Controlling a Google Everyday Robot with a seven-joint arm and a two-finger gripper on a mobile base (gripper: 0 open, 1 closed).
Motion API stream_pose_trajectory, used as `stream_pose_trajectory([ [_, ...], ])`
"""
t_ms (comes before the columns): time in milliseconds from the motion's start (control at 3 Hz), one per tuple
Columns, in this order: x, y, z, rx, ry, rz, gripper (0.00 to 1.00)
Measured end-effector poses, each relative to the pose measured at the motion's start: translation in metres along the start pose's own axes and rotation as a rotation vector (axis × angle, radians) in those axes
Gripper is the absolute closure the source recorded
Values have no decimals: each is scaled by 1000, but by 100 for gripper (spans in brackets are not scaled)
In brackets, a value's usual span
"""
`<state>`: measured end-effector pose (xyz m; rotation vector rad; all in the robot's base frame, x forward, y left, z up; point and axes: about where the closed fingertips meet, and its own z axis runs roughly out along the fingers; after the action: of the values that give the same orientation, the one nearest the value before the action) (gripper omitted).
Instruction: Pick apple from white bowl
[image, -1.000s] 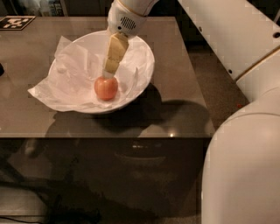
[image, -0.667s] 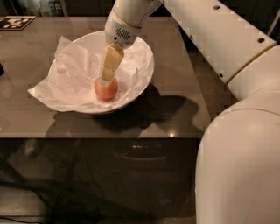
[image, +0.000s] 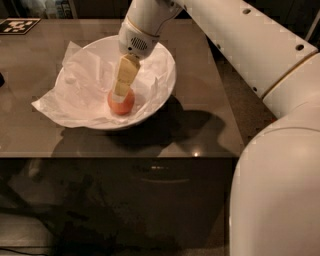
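Round, smooth red-orange apple (image: 122, 106) low inside wide glossy white bowl (image: 167, 75), upon crumpled tissue paper (image: 80, 95) (thin, much wrinkled). Pale yellowish gripper (image: 121, 94) directly over apple, touching its top; grasping or not, cannot tell. Below, smooth brown table (image: 200, 125).

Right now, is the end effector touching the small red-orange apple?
Cannot tell: camera view shows the end effector overlapping the apple in the glossy white bowl, no gap visible.
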<state>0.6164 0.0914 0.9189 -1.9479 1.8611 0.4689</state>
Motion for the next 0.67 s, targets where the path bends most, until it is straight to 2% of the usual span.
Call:
stream_pose_trajectory([
  [667,18,7,36,21,10,36,0],
])
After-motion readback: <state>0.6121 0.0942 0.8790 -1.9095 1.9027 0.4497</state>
